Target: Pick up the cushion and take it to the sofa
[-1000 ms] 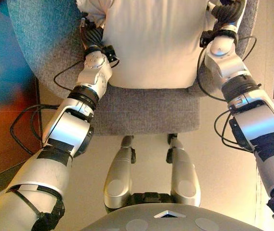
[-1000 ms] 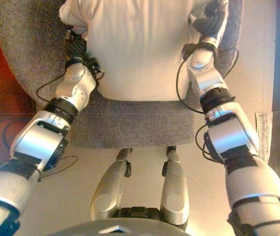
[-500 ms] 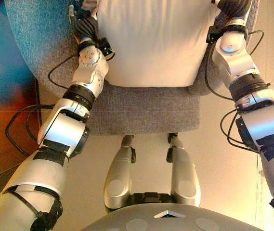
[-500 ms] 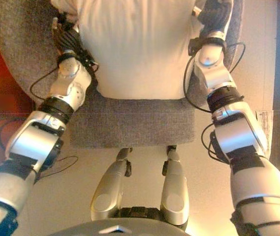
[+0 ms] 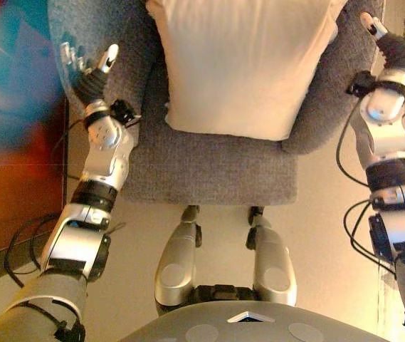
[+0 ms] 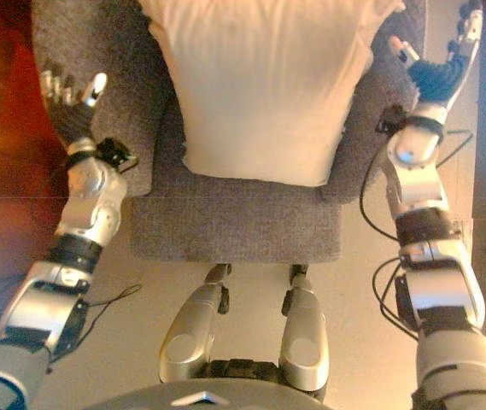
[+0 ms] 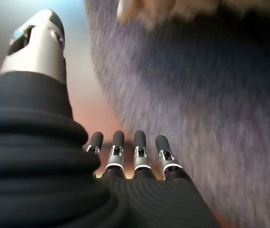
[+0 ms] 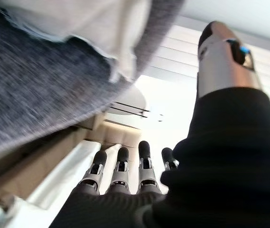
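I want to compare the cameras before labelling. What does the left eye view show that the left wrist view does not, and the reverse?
Only the left eye view shows most of the cream cushion lying on the grey sofa seat, and the right hand open beyond the far armrest. Only the left wrist view shows the left hand's straight fingers from close by, holding nothing. Both show the left hand, open, the grey sofa fabric and an edge of the cushion.

Cream cushion (image 5: 241, 60), lying on grey sofa (image 5: 209, 167) seat

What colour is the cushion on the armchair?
Cream; the cushion shows best in the left eye view, against the grey armchair.
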`<state>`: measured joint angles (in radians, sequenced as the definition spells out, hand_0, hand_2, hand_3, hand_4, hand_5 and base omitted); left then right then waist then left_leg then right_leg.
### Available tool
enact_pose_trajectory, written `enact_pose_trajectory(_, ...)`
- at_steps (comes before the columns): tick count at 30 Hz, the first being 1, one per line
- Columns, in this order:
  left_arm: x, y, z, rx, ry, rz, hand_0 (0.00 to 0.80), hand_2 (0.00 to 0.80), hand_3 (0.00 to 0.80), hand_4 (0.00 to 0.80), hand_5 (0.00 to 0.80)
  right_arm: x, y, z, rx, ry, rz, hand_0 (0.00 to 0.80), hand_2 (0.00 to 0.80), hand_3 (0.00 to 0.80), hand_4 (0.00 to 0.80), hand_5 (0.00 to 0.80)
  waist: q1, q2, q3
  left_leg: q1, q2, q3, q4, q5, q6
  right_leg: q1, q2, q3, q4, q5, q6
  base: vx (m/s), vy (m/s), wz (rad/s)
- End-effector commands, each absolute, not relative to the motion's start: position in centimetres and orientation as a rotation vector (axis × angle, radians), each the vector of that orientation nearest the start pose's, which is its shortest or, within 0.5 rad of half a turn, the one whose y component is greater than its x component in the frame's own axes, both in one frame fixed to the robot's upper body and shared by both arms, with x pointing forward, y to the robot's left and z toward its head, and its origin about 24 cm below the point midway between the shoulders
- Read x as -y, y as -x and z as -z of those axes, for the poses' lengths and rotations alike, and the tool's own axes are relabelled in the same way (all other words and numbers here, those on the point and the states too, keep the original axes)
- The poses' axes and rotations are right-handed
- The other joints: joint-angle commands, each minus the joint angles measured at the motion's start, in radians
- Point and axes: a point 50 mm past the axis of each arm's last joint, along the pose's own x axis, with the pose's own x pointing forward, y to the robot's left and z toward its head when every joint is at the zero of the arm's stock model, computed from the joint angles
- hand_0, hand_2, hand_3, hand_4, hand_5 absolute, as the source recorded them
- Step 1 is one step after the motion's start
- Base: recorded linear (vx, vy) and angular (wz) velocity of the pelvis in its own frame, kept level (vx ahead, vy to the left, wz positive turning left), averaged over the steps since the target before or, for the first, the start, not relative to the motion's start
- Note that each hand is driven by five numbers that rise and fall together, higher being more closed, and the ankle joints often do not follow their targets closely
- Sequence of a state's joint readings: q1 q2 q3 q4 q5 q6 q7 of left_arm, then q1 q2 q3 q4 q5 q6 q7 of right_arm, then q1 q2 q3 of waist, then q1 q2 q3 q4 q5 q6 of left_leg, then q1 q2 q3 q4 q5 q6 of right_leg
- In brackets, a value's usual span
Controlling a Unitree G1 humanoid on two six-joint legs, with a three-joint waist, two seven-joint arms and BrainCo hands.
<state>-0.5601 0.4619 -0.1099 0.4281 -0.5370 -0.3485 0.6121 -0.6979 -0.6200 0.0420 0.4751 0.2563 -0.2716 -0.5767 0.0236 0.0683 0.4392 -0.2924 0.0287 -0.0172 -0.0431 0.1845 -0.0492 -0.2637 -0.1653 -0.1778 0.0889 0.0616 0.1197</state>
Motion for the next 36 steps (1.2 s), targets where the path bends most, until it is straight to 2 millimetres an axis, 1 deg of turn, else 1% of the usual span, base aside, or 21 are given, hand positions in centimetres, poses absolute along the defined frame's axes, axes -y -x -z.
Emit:
enact_pose_trajectory(1, -25.2, -32.1, -13.7, 0.442, 0.122, -0.570, 0.000, 0.000, 0.000, 0.000, 0.000, 29.0, -32.0, -20.5, 0.652, 0.238, 0.642, 0.000, 0.000, 0.000, 0.000, 0.000, 0.022, -0.052, -0.149, 0.054, -0.039, 0.037, 0.115, -0.217, -0.005, 0.007, -0.026, -0.030, -0.020, -0.032, 0.023, 0.155, -0.038, 0.07)
enact_pose_trajectory(2, -25.3, -31.8, -13.0, 0.425, 0.109, -0.577, 0.000, 0.000, 0.000, 0.000, 0.000, 29.3, -31.7, -20.0, 0.636, 0.235, 0.653, 0.000, 0.000, 0.000, 0.000, 0.000, 0.023, -0.053, -0.157, 0.067, -0.038, 0.035, 0.109, -0.217, -0.005, 0.022, -0.024, -0.035, -0.026, -0.033, 0.022, 0.155, -0.043, 0.12)
enact_pose_trajectory(4, -26.1, -30.6, -10.5, 0.333, 0.100, -0.590, 0.000, 0.000, 0.000, 0.000, 0.000, 30.2, -30.6, -17.6, 0.566, 0.256, 0.679, 0.000, 0.000, 0.000, 0.000, 0.000, 0.025, -0.057, -0.183, 0.099, -0.032, 0.038, 0.098, -0.218, -0.008, 0.064, -0.019, -0.043, -0.043, -0.035, 0.022, 0.111, -0.032, 0.12)
enact_pose_trajectory(5, -26.2, -30.5, -10.2, 0.320, 0.098, -0.588, 0.000, 0.000, 0.000, 0.000, 0.000, 30.4, -30.4, -17.3, 0.559, 0.259, 0.681, 0.000, 0.000, 0.000, 0.000, 0.000, 0.025, -0.057, -0.186, 0.103, -0.031, 0.039, 0.096, -0.218, -0.009, 0.070, -0.018, -0.044, -0.045, -0.035, 0.022, 0.106, -0.023, 0.11)
enact_pose_trajectory(6, -26.8, -29.3, -7.9, 0.237, 0.053, -0.578, 0.000, 0.000, 0.000, 0.000, 0.000, 31.2, -29.2, -15.4, 0.486, 0.276, 0.696, 0.000, 0.000, 0.000, 0.000, 0.000, 0.025, -0.058, -0.204, 0.134, -0.027, 0.043, 0.082, -0.217, -0.010, 0.104, -0.012, -0.047, -0.059, -0.035, 0.022, 0.105, -0.021, 0.10)
enact_pose_trajectory(7, -27.1, -28.7, -7.1, 0.208, 0.045, -0.584, 0.000, 0.000, 0.000, 0.000, 0.000, 31.6, -28.6, -14.5, 0.445, 0.281, 0.703, 0.000, 0.000, 0.000, 0.000, 0.000, 0.025, -0.059, -0.213, 0.143, -0.026, 0.044, 0.076, -0.215, -0.009, 0.116, -0.009, -0.047, -0.065, -0.034, 0.021, 0.149, -0.024, 0.08)
enact_pose_trajectory(8, -27.6, -27.3, -4.8, 0.110, 0.049, -0.606, 0.000, 0.000, 0.000, 0.000, 0.000, 32.5, -27.2, -12.1, 0.340, 0.296, 0.716, 0.000, 0.000, 0.000, 0.000, 0.000, 0.025, -0.059, -0.231, 0.166, -0.023, 0.045, 0.064, -0.211, -0.010, 0.143, -0.003, -0.049, -0.076, -0.035, 0.019, 0.120, -0.011, 0.10)
enact_pose_trajectory(10, -28.6, -24.9, -1.8, -0.009, 0.039, -0.637, 0.000, 0.000, 0.000, 0.000, 0.000, 32.9, -25.3, -8.7, 0.199, 0.293, 0.719, 0.000, 0.000, 0.000, 0.000, 0.000, 0.020, -0.061, -0.253, 0.201, -0.018, 0.047, 0.047, -0.203, -0.008, 0.179, 0.005, -0.047, -0.089, -0.035, 0.013, 0.099, -0.001, 0.26)
enact_pose_trajectory(11, -28.7, -24.3, -1.1, -0.045, 0.038, -0.640, 0.000, 0.000, 0.000, 0.000, 0.000, 32.9, -24.7, -7.6, 0.156, 0.286, 0.719, 0.000, 0.000, 0.000, 0.000, 0.000, 0.018, -0.062, -0.260, 0.211, -0.017, 0.048, 0.042, -0.201, -0.007, 0.188, 0.008, -0.046, -0.092, -0.035, 0.011, 0.109, -0.014, 0.18)
enact_pose_trajectory(12, -29.2, -22.2, 1.0, -0.131, 0.044, -0.651, 0.000, 0.000, 0.000, 0.000, 0.000, 32.8, -22.8, -4.6, 0.055, 0.297, 0.727, 0.000, 0.000, 0.000, 0.000, 0.000, 0.016, -0.066, -0.278, 0.237, -0.013, 0.053, 0.034, -0.197, -0.006, 0.214, 0.014, -0.043, -0.098, -0.034, 0.006, 0.102, -0.022, 0.01)
enact_pose_trajectory(13, -29.4, -21.4, 1.8, -0.166, 0.039, -0.659, 0.000, 0.000, 0.000, 0.000, 0.000, 32.8, -22.0, -3.4, 0.011, 0.288, 0.732, 0.000, 0.000, 0.000, 0.000, 0.000, 0.015, -0.068, -0.288, 0.247, -0.011, 0.054, 0.028, -0.195, -0.006, 0.224, 0.016, -0.042, -0.102, -0.033, 0.004, 0.129, -0.033, -0.10)
enact_pose_trajectory(14, -29.6, -19.8, 3.4, -0.244, 0.025, -0.669, 0.000, 0.000, 0.000, 0.000, 0.000, 32.6, -20.6, -1.1, -0.090, 0.231, 0.731, 0.000, 0.000, 0.000, 0.000, 0.000, 0.013, -0.071, -0.304, 0.268, -0.008, 0.057, 0.017, -0.192, -0.005, 0.246, 0.022, -0.040, -0.111, -0.034, 0.000, 0.075, -0.030, -0.06)
enact_pose_trajectory(16, -29.4, -17.7, 5.9, -0.390, 0.032, -0.681, 0.000, 0.000, 0.000, 0.000, 0.000, 32.1, -18.7, 2.2, -0.251, 0.208, 0.747, 0.000, 0.000, 0.000, 0.000, 0.000, 0.011, -0.077, -0.323, 0.298, -0.005, 0.064, 0.004, -0.191, -0.007, 0.277, 0.030, -0.035, -0.124, -0.033, -0.005, 0.043, -0.043, -0.02)
enact_pose_trajectory(17, -29.3, -17.3, 6.4, -0.415, 0.029, -0.682, 0.000, 0.000, 0.000, 0.000, 0.000, 31.9, -18.5, 2.7, -0.280, 0.206, 0.739, 0.000, 0.000, 0.000, 0.000, 0.000, 0.011, -0.077, -0.324, 0.307, -0.004, 0.065, 0.000, -0.191, -0.007, 0.285, 0.031, -0.034, -0.128, -0.033, -0.005, 0.022, -0.044, -0.04)
enact_pose_trajectory(18, -28.8, -15.8, 8.3, -0.532, 0.020, -0.672, 0.000, 0.000, 0.000, 0.000, 0.000, 31.0, -17.3, 5.0, -0.411, 0.189, 0.709, 0.000, 0.000, 0.000, 0.000, 0.000, 0.009, -0.080, -0.338, 0.328, -0.003, 0.068, -0.013, -0.189, -0.007, 0.306, 0.036, -0.033, -0.135, -0.033, -0.010, 0.016, -0.032, -0.03)
enact_pose_trajectory(19, -28.4, -14.8, 9.4, -0.594, 0.014, -0.664, 0.000, 0.000, 0.000, 0.000, 0.000, 30.5, -16.5, 6.4, -0.490, 0.205, 0.679, 0.000, 0.000, 0.000, 0.000, 0.000, 0.009, -0.082, -0.346, 0.339, -0.003, 0.069, -0.018, -0.189, -0.007, 0.318, 0.040, -0.030, -0.141, -0.034, -0.011, 0.016, -0.033, -0.06)
enact_pose_trajectory(22, -27.4, -12.4, 11.8, -0.748, -0.011, -0.644, 0.000, 0.000, 0.000, 0.000, 0.000, 29.1, -13.9, 10.0, -0.707, 0.157, 0.628, 0.000, 0.000, 0.000, 0.000, 0.000, 0.007, -0.087, -0.359, 0.365, -0.003, 0.073, -0.030, -0.188, -0.004, 0.347, 0.046, -0.022, -0.157, -0.031, -0.015, -0.002, -0.022, -0.12)
enact_pose_trajectory(24, -26.9, -10.0, 13.6, -0.889, -0.027, -0.647, 0.000, 0.000, 0.000, 0.000, 0.000, 27.7, -11.3, 12.6, -0.883, 0.174, 0.562, 0.000, 0.000, 0.000, 0.000, 0.000, 0.004, -0.089, -0.369, 0.381, -0.002, 0.075, -0.036, -0.191, -0.001, 0.363, 0.050, -0.013, -0.163, -0.034, -0.016, -0.014, -0.013, -0.11)
enact_pose_trajectory(29, -25.2, -6.4, 15.8, -1.130, -0.111, -0.518, 0.000, 0.000, 0.000, 0.000, 0.000, 24.5, -5.9, 16.2, -1.251, 0.129, 0.419, 0.000, 0.000, 0.000, 0.000, 0.000, 0.001, -0.087, -0.374, 0.401, -0.002, 0.078, -0.044, -0.194, 0.005, 0.381, 0.055, -0.008, -0.165, -0.040, -0.020, -0.036, 0.001, -0.04)
enact_pose_trajectory(33, -24.1, -4.2, 16.8, -1.311, -0.101, -0.457, 0.000, 0.000, 0.000, 0.000, 0.000, 22.6, -2.9, 17.3, -1.458, 0.137, 0.273, 0.000, 0.000, 0.000, 0.000, 0.000, 0.001, -0.087, -0.373, 0.414, -0.004, 0.076, -0.044, -0.203, 0.011, 0.396, 0.057, -0.010, -0.166, -0.045, -0.020, -0.053, 0.009, -0.05)
enact_pose_trajectory(36, -23.6, -2.8, 17.1, -1.413, -0.066, -0.462, 0.000, 0.000, 0.000, 0.000, 0.000, 22.0, -1.9, 17.5, -1.522, 0.118, 0.277, 0.000, 0.000, 0.000, 0.000, 0.000, -0.001, -0.087, -0.377, 0.420, -0.007, 0.075, -0.044, -0.210, 0.015, 0.402, 0.057, -0.006, -0.167, -0.047, -0.020, -0.042, 0.007, -0.03)
